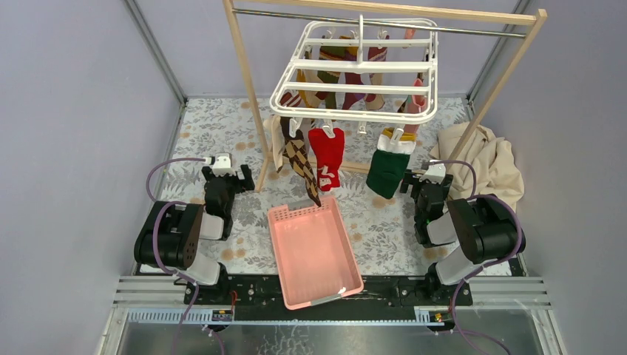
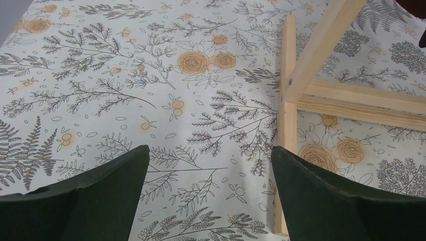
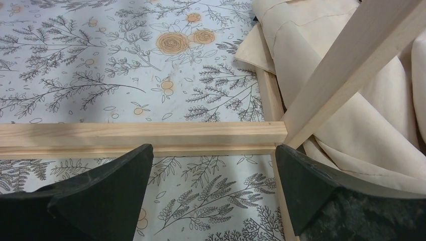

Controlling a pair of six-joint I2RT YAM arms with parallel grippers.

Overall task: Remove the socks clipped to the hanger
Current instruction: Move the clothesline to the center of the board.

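The white hanger (image 1: 355, 70) hangs from a metal rail in the top view. Several socks are clipped to it. At its near edge hang a brown argyle sock (image 1: 301, 164), a red sock (image 1: 327, 155) and a green sock with a white cuff (image 1: 389, 168). More socks (image 1: 347, 66) hang behind, partly hidden by the crossbars. My left gripper (image 1: 225, 166) is open and empty, low over the table, left of the argyle sock; it also shows in the left wrist view (image 2: 210, 160). My right gripper (image 1: 429, 177) is open and empty, just right of the green sock; it also shows in the right wrist view (image 3: 213, 160).
A pink tray (image 1: 285, 214) lies on the floral tablecloth between the arms. The wooden rail frame (image 1: 244, 89) stands around the hanger; its base bars (image 2: 287, 90) (image 3: 140, 134) lie close to both grippers. A beige cloth (image 1: 488, 159) (image 3: 361, 100) is heaped at the right.
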